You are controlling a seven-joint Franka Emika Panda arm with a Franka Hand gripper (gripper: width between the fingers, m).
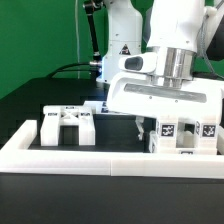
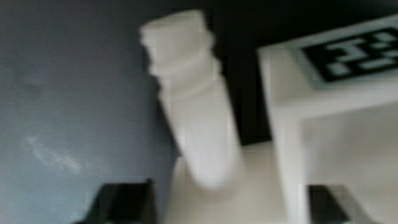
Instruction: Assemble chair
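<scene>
My arm (image 1: 185,25) comes down from above on the exterior view's right, its last links near upright, and my wrist (image 1: 175,62) points down at a slight tilt. Below it the broad white hand block (image 1: 160,95) sits slightly tilted and hides most of my gripper (image 2: 228,205) in the exterior view. In the wrist view my two dark fingers (image 2: 125,200) show only as tips. They are set apart, with a post (image 2: 196,100) standing between them. The picture is blurred, so I cannot tell whether either finger touches it.
</scene>
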